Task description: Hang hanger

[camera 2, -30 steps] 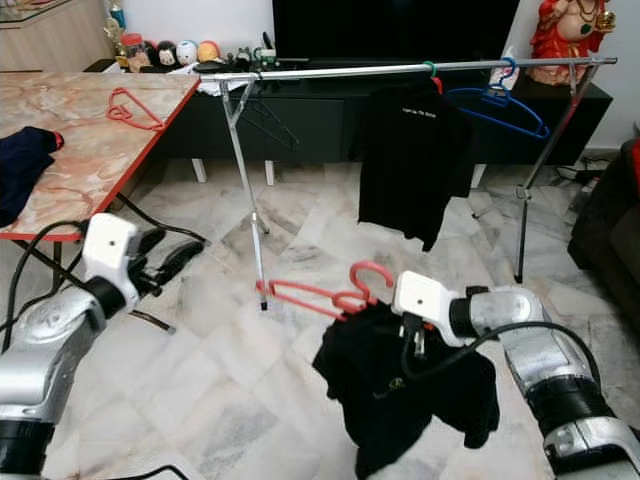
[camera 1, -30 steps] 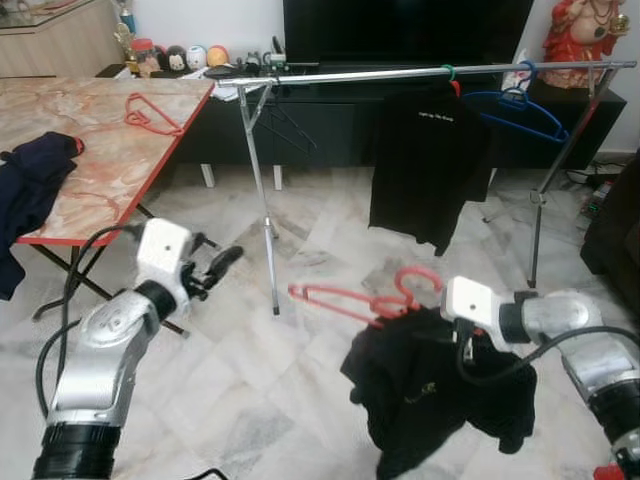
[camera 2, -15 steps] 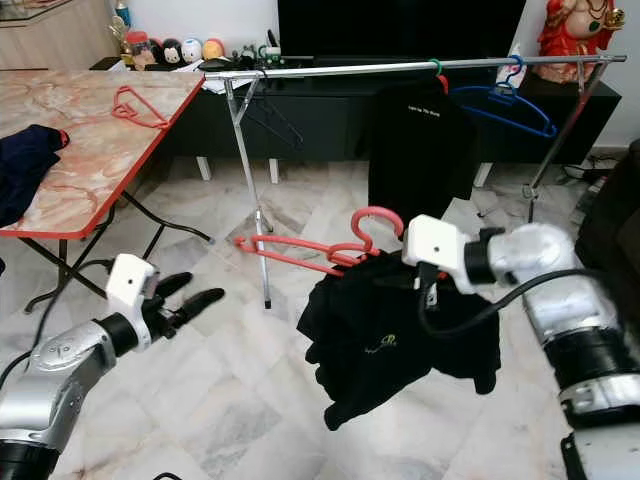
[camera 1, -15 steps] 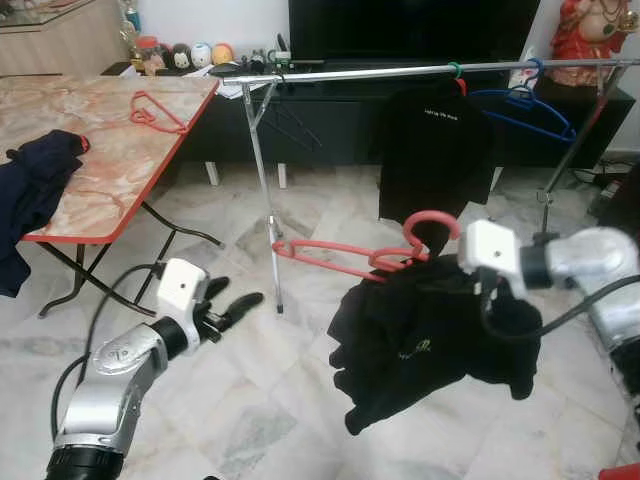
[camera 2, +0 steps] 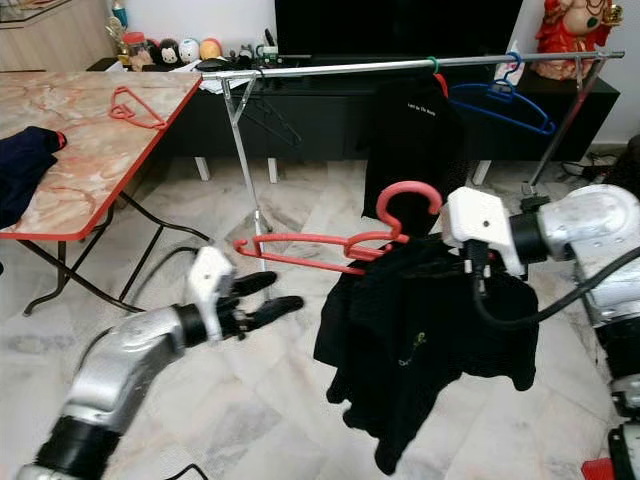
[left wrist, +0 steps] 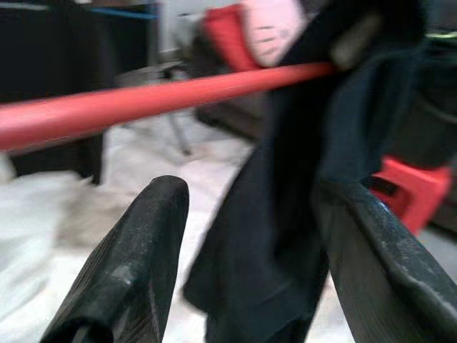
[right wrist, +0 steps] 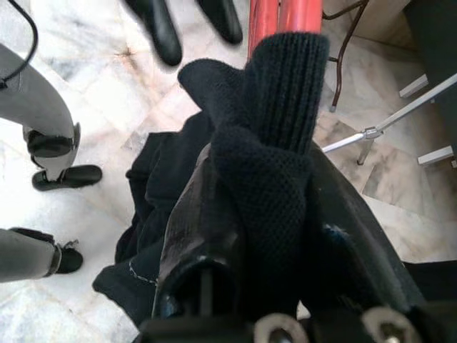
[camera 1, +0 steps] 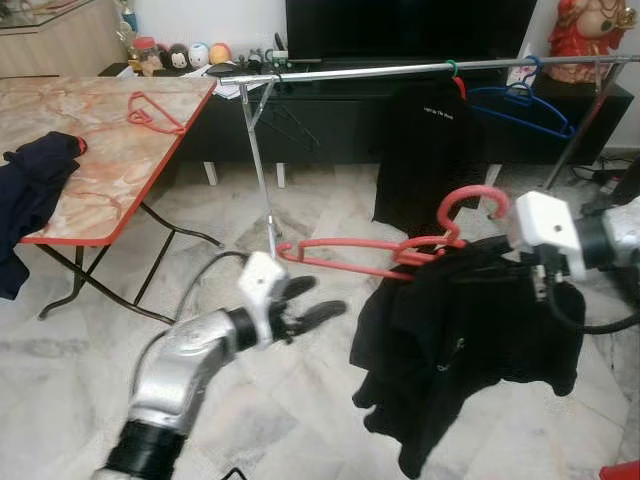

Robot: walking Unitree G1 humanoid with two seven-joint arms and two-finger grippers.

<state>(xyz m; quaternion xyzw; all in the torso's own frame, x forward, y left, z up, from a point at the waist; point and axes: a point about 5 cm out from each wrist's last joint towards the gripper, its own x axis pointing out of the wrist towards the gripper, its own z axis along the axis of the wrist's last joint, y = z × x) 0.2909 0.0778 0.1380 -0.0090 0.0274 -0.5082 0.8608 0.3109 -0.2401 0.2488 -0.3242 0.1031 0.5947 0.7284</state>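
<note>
A red hanger [camera 1: 385, 250] carries a black garment [camera 1: 470, 350] that droops toward the floor. My right gripper [right wrist: 271, 207] is shut on the garment's collar and the hanger beneath it, at the right of the scene. My left gripper [camera 1: 310, 305] stands open just below the hanger's free left end, not touching it; its two black fingers [left wrist: 132, 271] spread under the red bar [left wrist: 143, 103]. Behind runs the chrome clothes rail [camera 1: 420, 70] with a black shirt [camera 1: 430, 150] and a blue hanger [camera 1: 520, 105] on it.
A marble-top folding table [camera 1: 110, 160] at the left holds a red hanger [camera 1: 150, 110] and a dark garment [camera 1: 30, 190]. The rail's metal leg [camera 1: 262, 170] stands just behind the held hanger. A black TV cabinet [camera 1: 330, 120] lines the back wall. A red object [camera 1: 620, 470] sits at the floor's right corner.
My right gripper has lifted the hanger and garment higher. My left gripper has swung from the left side in under the hanger's free end.
</note>
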